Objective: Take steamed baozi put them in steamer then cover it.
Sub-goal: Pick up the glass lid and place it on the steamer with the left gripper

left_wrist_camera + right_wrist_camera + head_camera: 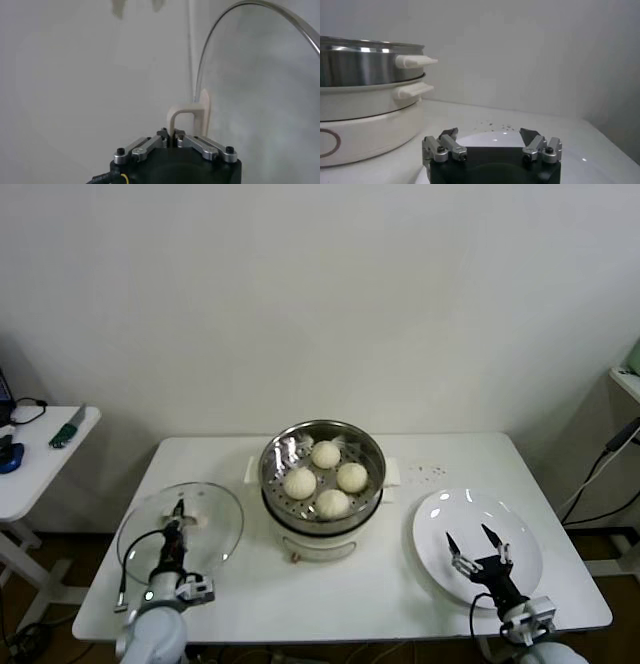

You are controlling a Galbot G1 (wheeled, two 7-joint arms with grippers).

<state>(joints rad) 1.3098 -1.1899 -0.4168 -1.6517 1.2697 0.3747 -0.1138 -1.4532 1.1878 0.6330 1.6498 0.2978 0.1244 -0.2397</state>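
Several cream-white baozi (325, 478) lie in the shiny steel steamer (280, 452) on its white pot base at the table's middle. The steamer also shows in the right wrist view (365, 67). The clear glass lid (215, 529) is held tilted over the table to the left. My left gripper (178, 514) is shut on the lid's cream handle (192, 114). My right gripper (478, 546) is open and empty over the white plate (440, 529), with its open fingers apart in the right wrist view (490, 137).
A small side table (45, 459) with a green tool stands at the far left. Dark crumbs (430, 472) dot the table behind the plate. Cables hang at the far right.
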